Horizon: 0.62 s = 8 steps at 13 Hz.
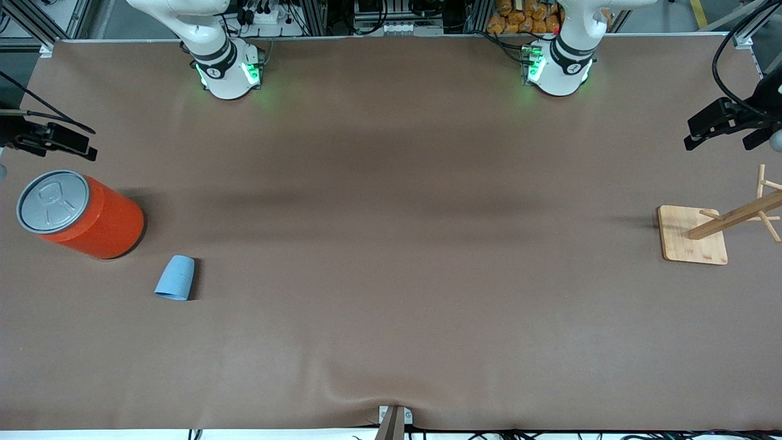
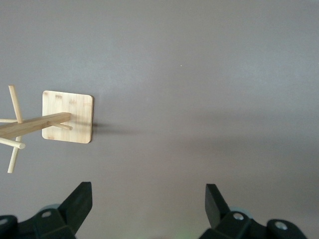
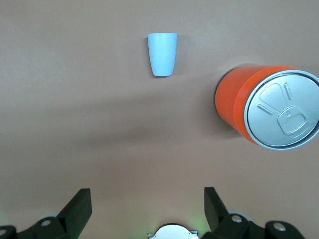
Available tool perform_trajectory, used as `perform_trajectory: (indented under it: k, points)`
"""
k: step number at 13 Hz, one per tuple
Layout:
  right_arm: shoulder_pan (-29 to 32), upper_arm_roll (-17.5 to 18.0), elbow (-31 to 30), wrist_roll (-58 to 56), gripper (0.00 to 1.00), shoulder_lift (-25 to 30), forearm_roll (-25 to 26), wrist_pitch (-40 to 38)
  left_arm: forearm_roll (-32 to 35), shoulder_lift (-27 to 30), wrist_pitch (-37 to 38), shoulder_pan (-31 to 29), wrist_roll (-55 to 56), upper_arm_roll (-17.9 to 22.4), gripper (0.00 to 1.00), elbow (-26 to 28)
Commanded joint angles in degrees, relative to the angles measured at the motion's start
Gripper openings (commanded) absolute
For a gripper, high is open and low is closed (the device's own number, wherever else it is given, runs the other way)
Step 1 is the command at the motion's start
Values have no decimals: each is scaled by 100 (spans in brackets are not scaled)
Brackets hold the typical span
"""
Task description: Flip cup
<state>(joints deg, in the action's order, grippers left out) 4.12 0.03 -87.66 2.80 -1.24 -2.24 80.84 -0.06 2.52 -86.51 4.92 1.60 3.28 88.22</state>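
Note:
The cup (image 1: 175, 278) is a small light-blue tumbler on the brown table, near the right arm's end. It seems to lie on its side with its wide end toward the front camera. It also shows in the right wrist view (image 3: 162, 54). My right gripper (image 1: 85, 143) hangs high over the table's edge beside the orange can, open and empty (image 3: 147, 196). My left gripper (image 1: 693, 131) hangs high over the left arm's end, open and empty (image 2: 148, 191).
A large orange can (image 1: 79, 214) with a grey pull-tab lid stands beside the cup, farther from the front camera (image 3: 264, 107). A wooden peg stand on a square base (image 1: 690, 235) is at the left arm's end (image 2: 67, 117).

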Motion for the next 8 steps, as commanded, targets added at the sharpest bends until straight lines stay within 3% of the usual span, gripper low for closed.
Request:
perform_trajectory:
  k: [1,8]
  points:
    - [-25,6,-49,98,100,45,66,-24,-90,3,107,-35,24,-38,100,-68]
    - [1,6,-111,46,100,-60,66,-24,-99,-6,108,-53,-20,-12,100,-59]
